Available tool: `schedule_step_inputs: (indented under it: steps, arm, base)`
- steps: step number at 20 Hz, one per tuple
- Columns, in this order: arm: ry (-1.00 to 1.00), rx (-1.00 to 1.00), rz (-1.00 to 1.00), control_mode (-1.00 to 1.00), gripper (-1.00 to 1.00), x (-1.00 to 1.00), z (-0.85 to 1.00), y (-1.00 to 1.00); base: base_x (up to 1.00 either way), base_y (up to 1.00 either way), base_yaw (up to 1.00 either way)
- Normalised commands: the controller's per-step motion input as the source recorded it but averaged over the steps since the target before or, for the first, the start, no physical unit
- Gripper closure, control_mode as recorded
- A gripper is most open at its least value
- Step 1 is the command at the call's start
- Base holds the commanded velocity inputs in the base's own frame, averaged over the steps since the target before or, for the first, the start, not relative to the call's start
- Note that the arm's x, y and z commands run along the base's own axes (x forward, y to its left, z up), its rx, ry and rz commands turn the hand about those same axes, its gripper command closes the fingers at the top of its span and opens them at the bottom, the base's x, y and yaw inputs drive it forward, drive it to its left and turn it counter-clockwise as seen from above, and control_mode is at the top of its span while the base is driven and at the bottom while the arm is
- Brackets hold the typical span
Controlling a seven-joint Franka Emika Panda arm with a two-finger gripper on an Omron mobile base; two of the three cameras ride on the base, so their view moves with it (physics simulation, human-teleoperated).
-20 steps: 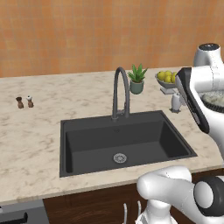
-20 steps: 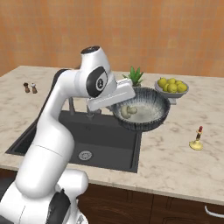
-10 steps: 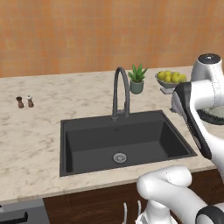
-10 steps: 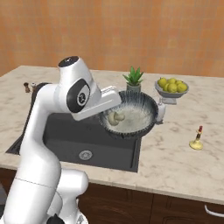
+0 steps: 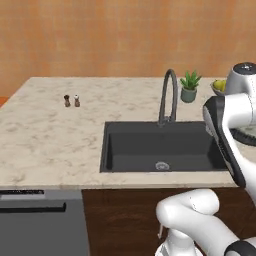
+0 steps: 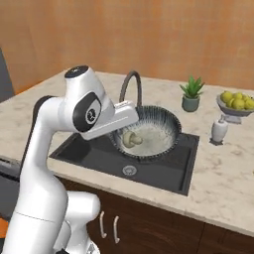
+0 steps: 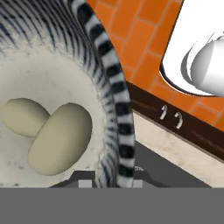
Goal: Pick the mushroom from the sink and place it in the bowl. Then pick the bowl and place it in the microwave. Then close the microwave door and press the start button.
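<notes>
Speckled beige stone runs along the counter (image 6: 233,168) under a warm orange wall, and above its sunken basin I carry the bowl (image 6: 146,132), lifted clear of the surface. It is round and thin-walled, a pale grainy floor ringed by a finely ribbed, dark-and-light striped wall. Inside lies the mushroom (image 7: 60,138), smooth and cream, its rounded cap toward me and its short stem (image 7: 24,116) beside it on the bowl's floor. My pincer (image 7: 114,177) is narrowed onto the bowl's rim, one fingertip inside the wall and one outside, with the striped edge rising between them. Directly below is the sink (image 6: 171,168), a matte black rectangle with a small round steel drain (image 6: 129,170) and a dark curved faucet (image 6: 131,84) at its back. Farther along the counter stand a small potted green plant (image 6: 191,94), a white dispenser bottle (image 6: 219,130) and a grey pedestal bowl of yellow fruit (image 6: 236,103); on the opposite stretch, two little shakers (image 5: 71,100) stand side by side.
</notes>
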Motion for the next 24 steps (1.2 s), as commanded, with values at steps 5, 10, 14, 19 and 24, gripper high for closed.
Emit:
schedule_step_inputs:
  steps: [5, 10, 14, 19, 24]
  arm:
    - [0.0, 0.0, 0.0, 1.0, 1.0, 0.0, 0.0, 0.0]
    - [0.0, 0.0, 0.0, 1.0, 1.0, 0.0, 0.0, 0.0]
    - [0.0, 0.0, 0.0, 1.0, 1.0, 0.0, 0.0, 0.0]
    - [0.0, 0.0, 0.0, 1.0, 1.0, 0.0, 0.0, 0.0]
    - [0.0, 0.0, 0.0, 1.0, 1.0, 0.0, 0.0, 0.0]
  base:
    - [-0.22, 0.66, 0.82]
    - [-0.2, 0.51, 0.9]
    - [-0.22, 0.48, 0.9]
    - [-0.07, 0.35, 0.9]
    - [0.0, 0.01, 0.83]
